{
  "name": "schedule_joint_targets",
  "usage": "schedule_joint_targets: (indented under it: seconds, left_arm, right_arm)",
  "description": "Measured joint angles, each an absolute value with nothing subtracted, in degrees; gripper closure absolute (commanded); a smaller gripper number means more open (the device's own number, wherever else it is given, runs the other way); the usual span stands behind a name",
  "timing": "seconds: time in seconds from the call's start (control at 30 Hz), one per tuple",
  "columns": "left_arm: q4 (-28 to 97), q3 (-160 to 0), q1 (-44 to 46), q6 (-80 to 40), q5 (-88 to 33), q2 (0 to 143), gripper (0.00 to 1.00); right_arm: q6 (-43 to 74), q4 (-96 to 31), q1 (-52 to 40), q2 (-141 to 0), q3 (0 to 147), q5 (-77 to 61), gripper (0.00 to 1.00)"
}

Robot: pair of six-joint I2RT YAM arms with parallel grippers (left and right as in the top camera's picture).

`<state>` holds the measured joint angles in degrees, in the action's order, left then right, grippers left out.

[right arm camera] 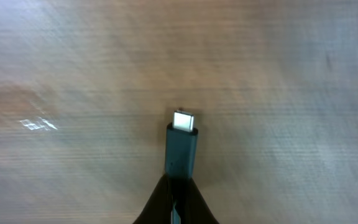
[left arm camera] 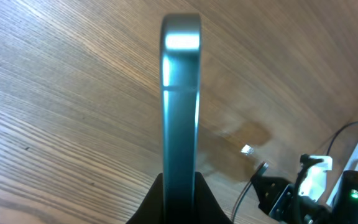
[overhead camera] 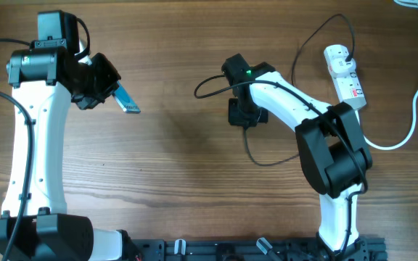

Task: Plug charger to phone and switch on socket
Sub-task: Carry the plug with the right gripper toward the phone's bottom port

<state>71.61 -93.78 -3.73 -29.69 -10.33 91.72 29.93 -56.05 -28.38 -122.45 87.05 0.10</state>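
While the socket (overhead camera: 345,76) lies far right on the wooden table (overhead camera: 173,167) with the charger cable (overhead camera: 256,156) running from its far end, my left gripper (overhead camera: 101,85) is clenched on the phone (overhead camera: 128,100), edge-on, over the far left. Right gripper (overhead camera: 239,114), mid-table, pinches the plug tip (right arm camera: 183,134); phone and tip well apart.

Light falls bright and even from above, and the shadows on the wooden table (overhead camera: 173,167) are soft and faint. In my left wrist view a white glare sits on the phone (left arm camera: 180,93) edge. My right wrist view is hazy: the wood grain is smeared and the charger (right arm camera: 181,146) tip shines.
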Motion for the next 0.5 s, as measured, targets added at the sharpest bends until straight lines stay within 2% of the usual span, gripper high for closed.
schedule_joint_targets:
  seconds: [0.23,0.37,0.5]
  left_arm:
    - [63.2,-93.69,-3.73,-26.17,-22.11,91.72,0.96]
    - [55.88,-93.69,-3.73,-24.45,-32.51,91.72,0.96]
    - [50.0,-93.69,-2.94,-24.23,-40.86,91.72,0.96]
  right_arm:
    - [26.48,-61.73,-28.36,-116.42,87.5,-3.49,0.96]
    - [21.43,-63.86,-28.38,-101.12,88.73,-12.21,0.96]
    - [18.81,-64.53,-30.0,-92.33,89.21,-19.64,0.96]
